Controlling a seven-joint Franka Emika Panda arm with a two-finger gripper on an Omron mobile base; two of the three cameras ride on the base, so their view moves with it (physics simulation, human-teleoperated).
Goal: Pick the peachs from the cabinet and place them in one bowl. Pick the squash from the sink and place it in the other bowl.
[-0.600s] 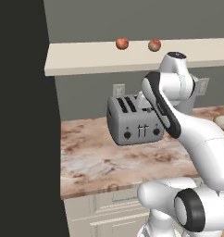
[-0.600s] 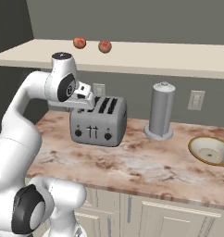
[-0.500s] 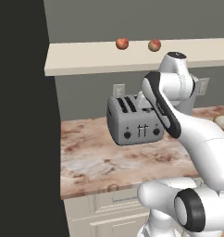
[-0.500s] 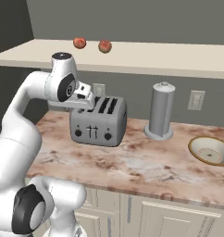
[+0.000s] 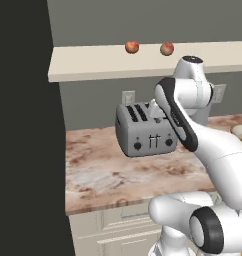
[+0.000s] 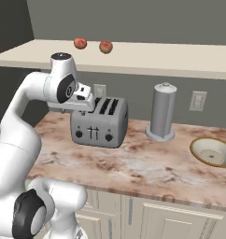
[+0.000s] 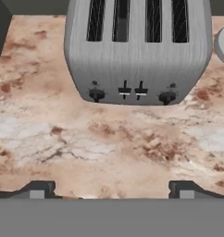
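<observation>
Gripper (image 7: 112, 189) wide, empty, aimed down at toaster (image 7: 138, 51) on bench (image 7: 109, 148). Both peachs (image 6: 80, 43) up on cabinet (image 6: 147, 58). My worry: raising arm clips cabinet edge, rolls fruit off.

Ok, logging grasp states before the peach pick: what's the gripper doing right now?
Gripper: open, holding nothing; its fingertips stand wide apart above the counter, in front of the toaster.
</observation>
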